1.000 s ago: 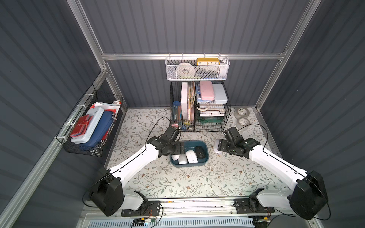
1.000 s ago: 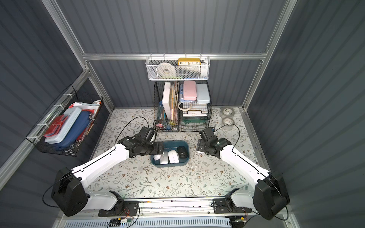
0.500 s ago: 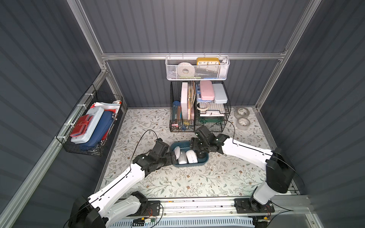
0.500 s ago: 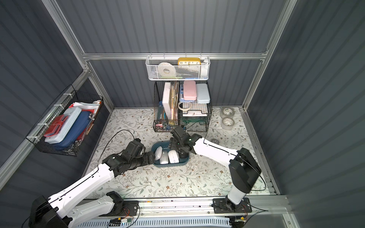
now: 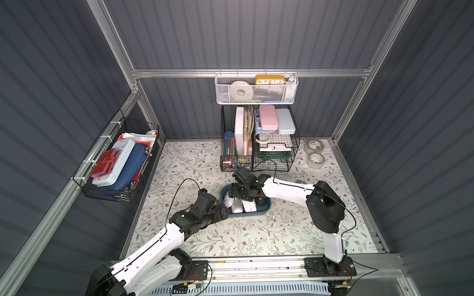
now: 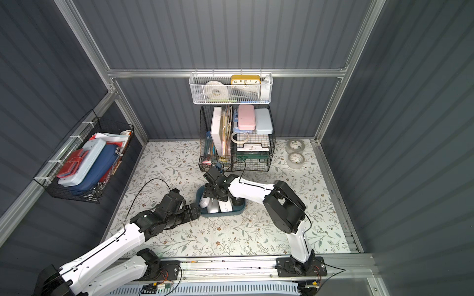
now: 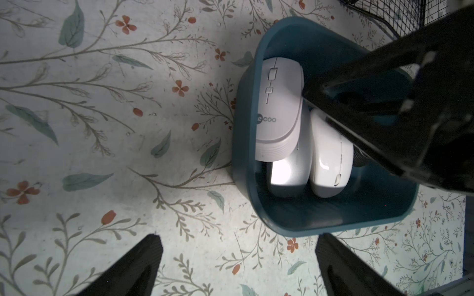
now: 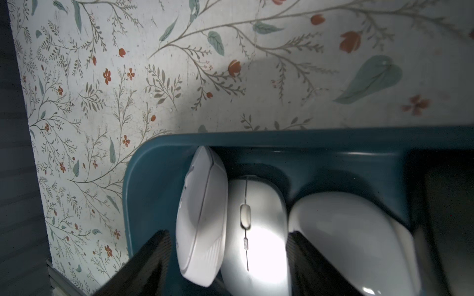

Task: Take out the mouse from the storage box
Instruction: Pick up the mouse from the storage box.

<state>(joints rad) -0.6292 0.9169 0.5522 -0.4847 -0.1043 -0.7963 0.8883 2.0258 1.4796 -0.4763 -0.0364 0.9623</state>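
Floral mat (image 5: pixel 256 238), silver mouse (image 8: pixel 256 243) between right jaws

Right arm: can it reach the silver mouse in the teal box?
Probably yes. The right gripper hangs over the storage box, jaws open astride the silver mouse, nothing above it. But the tilted white mouse sits between them too; closing may catch both.
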